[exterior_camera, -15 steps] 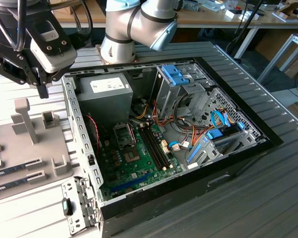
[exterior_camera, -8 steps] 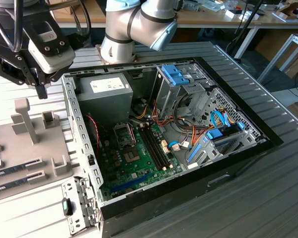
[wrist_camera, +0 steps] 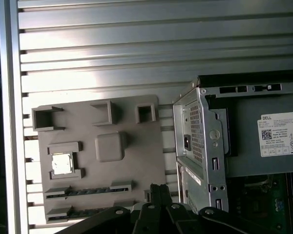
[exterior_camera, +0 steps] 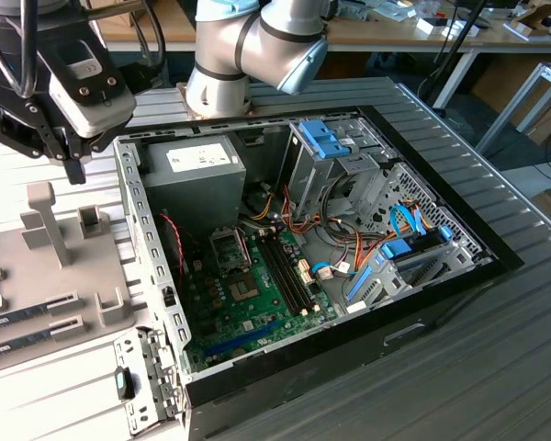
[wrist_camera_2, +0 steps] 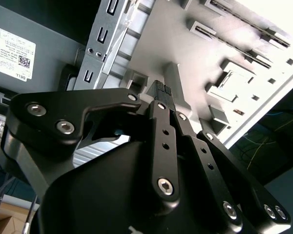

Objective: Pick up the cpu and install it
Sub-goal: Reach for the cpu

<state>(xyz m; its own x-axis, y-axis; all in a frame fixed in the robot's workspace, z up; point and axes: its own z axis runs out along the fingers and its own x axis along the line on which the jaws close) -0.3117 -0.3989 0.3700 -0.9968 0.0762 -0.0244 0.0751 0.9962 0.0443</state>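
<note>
Gripper [wrist_camera: 156,189]: it is hovering over the edge of the grey tray [wrist_camera: 136,151] nearest the computer case [wrist_camera: 200,131], with its fingers [wrist_camera_2: 162,122] pressing together on nothing.
Cpu [wrist_camera: 62,163]: it is lying silver side up in a walled pocket of the tray, well apart from your fingers.
Edges: low walls are hugging the chip's corners, and the tray is sitting just beside the case.
Room: you are getting open ribbed bench [wrist_camera: 112,48] beyond the tray. Inside the case, the socket frame [exterior_camera: 228,246] is lying near the memory slots [exterior_camera: 289,271].
</note>
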